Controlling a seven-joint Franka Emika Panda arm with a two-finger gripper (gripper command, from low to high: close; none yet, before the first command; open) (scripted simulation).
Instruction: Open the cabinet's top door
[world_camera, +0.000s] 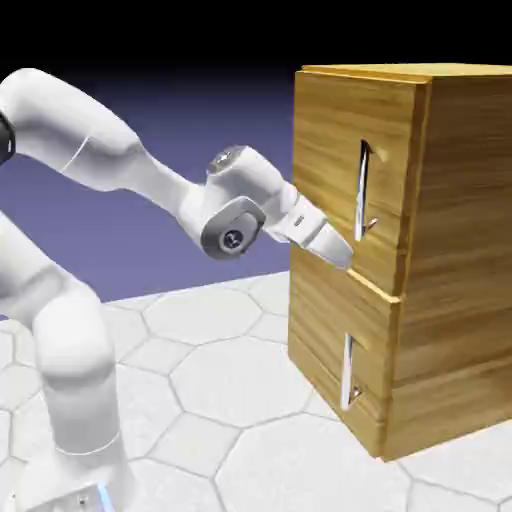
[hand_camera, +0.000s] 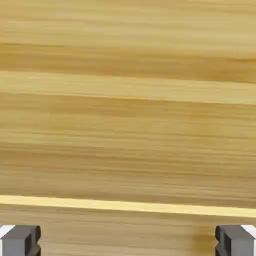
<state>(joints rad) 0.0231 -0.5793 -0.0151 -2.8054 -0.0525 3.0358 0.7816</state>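
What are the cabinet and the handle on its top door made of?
The cabinet looks like varnished wood, golden-brown, judging by its streaky grain, though it could be a printed veneer. The top door's handle seems to be polished metal, given its silvery shine.

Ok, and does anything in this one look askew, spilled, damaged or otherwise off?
Nothing stands out. The cabinet is upright, the top door and lower door look shut, and both handles appear intact and upright. The fingers are open with nothing between them, which isn't odd with the door unopened.
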